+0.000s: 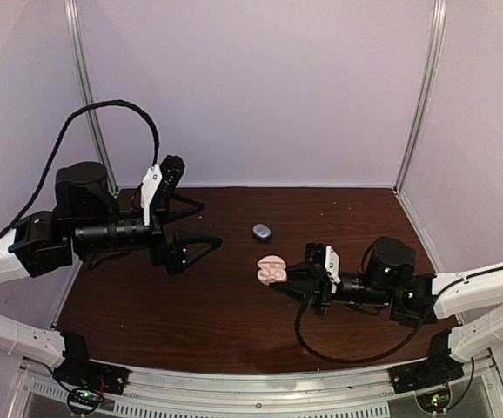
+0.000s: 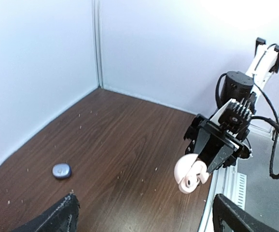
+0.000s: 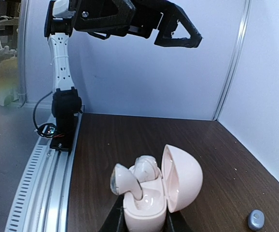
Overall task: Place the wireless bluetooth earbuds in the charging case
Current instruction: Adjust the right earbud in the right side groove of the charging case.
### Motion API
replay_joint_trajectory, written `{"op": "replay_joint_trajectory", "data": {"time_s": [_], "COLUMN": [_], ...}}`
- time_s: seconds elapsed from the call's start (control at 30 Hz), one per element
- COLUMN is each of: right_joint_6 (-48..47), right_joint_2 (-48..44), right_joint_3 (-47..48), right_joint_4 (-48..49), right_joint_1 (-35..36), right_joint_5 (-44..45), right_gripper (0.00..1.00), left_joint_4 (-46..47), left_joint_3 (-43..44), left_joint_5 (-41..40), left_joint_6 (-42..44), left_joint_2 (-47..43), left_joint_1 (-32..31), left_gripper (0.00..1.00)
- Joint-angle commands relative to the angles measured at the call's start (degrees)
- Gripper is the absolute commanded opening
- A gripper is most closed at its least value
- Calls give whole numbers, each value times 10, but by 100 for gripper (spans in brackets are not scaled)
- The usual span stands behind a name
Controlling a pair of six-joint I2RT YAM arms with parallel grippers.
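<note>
Pale pink charging case (image 3: 146, 198), lid (image 3: 183, 176) open, clamped at its base in the right gripper (image 1: 279, 279); held over the middle of the surface (image 1: 147, 305), a little toward the right edge. Two earbuds (image 3: 145, 169) are in the wells. One bud (image 3: 122, 180) stands proud and tilted, judged not fully seated. Left gripper (image 1: 210, 225) jaws wide apart, empty, well apart from the case toward the left edge. Small blue-grey oval (image 1: 262, 231) lies nearer the far edge; identity unclear. Remaining, as judged: press the tilted bud home

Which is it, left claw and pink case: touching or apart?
Apart. The top view shows the open left claw well left of the pink case, with bare table between them.
</note>
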Motion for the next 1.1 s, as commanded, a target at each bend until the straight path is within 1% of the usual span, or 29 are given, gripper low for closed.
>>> {"op": "replay_joint_trajectory", "data": {"time_s": [0.0,0.07,0.13,0.3,0.4,0.57,0.87,1.07], "right_joint_6": [50,59,67,84,85,82,78,80], "right_joint_2": [-38,-46,-50,-51,-51,-47,-33,-29], "right_joint_3": [22,27,31,36,36,40,51,48], "right_joint_4": [-50,-63,-73,-87,-93,-100,-108,-103], "right_joint_1": [-10,-13,-16,-22,-23,-23,-23,-23], "right_joint_5": [-104,-123,-140,-173,-178,-187,-204,-207], "right_gripper": [0,0,0,0,0,0,0,0], "left_joint_4": [72,62,61,57,54,38,38,39], "left_joint_3": [13,18,17,26,34,58,75,78], "left_joint_5": [84,123,144,157,173,162,154,132], "left_joint_6": [79,110,148,212,226,243,248,248], "left_joint_2": [28,47,57,83,100,136,171,183], "left_joint_1": [2,-4,-17,-56,-67,-82,-83,-85], "left_gripper": [98,98,98,98,98,98,98,97]}}
